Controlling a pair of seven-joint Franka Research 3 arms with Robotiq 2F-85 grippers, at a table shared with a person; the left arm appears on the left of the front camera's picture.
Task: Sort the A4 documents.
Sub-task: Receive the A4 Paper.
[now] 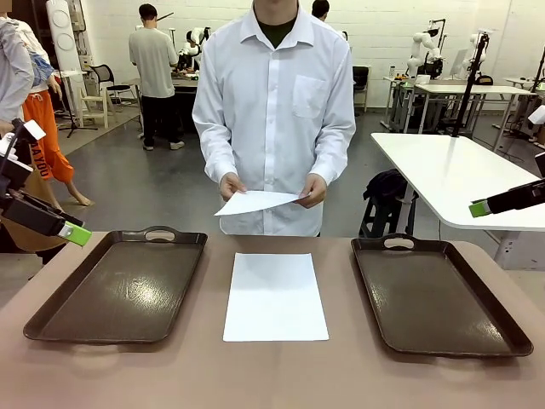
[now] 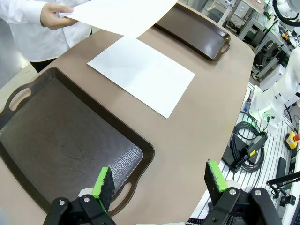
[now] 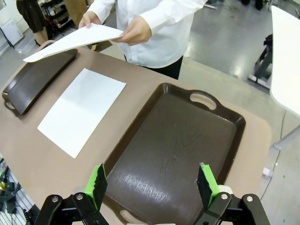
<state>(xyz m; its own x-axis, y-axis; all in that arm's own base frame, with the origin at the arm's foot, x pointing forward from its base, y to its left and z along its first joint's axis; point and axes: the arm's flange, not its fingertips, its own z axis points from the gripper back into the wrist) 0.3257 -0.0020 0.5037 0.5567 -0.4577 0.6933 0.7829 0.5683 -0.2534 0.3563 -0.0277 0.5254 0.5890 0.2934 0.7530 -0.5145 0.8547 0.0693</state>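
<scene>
One white A4 document lies flat on the brown table between two dark brown trays; I also see it from the wrists. The person in a white shirt holds more white sheets in both hands above the table's far edge. My left gripper hovers open at the far left, above the left tray; its own view has the jaws wide over that tray's near corner. My right gripper hangs open at the far right, jaws spread above the right tray.
Both trays lie bare, with handle cutouts at their ends. A white table stands behind on the right. Cables and a control unit lie on a white metal frame past the table edge. Other people stand far back.
</scene>
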